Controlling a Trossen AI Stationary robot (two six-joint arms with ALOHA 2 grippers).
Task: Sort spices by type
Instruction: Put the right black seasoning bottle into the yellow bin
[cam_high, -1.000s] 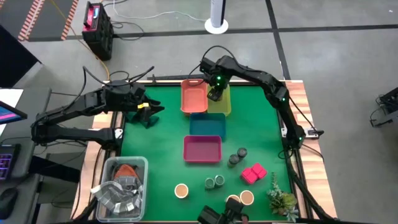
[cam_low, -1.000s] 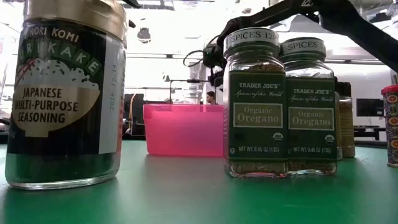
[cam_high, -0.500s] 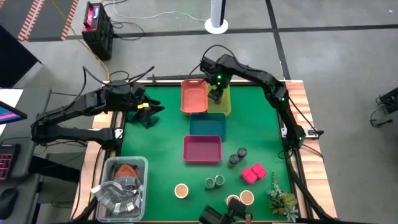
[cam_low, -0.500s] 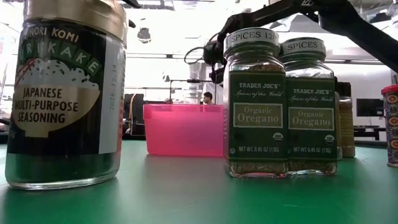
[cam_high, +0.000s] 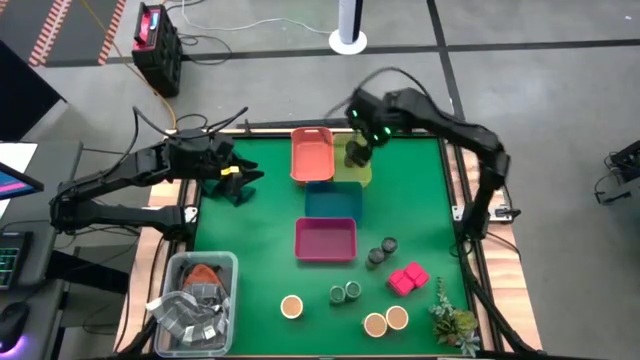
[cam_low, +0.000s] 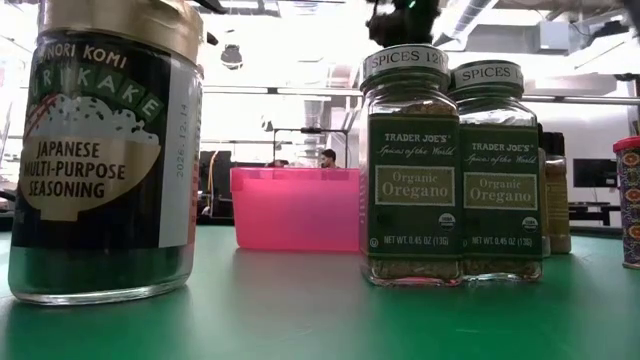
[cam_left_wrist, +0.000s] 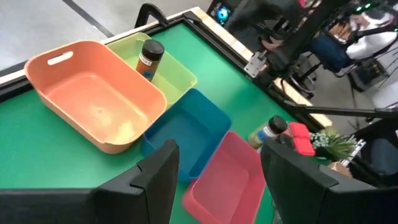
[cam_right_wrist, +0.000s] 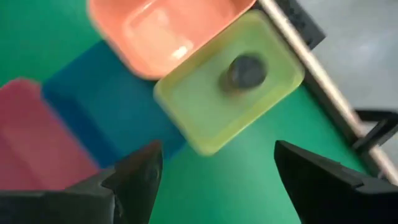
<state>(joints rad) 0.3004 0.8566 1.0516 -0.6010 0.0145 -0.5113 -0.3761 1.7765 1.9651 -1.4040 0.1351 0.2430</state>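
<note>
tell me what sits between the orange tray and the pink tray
The blue tray sits between the orange tray and the pink tray; it looks empty. The high view shows this.

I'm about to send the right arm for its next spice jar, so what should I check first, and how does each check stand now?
1. Dark-lidded jar upright in yellow-green tray: ok.
2. Right gripper open and empty, above that tray: ok.
3. Two dark-lidded jars beside pink tray, unobstructed: ok.
4. Left gripper parked at table's left edge, out of the way: ok.
5. Orange tray empty: ok.
6. Blue tray empty: ok.
</note>
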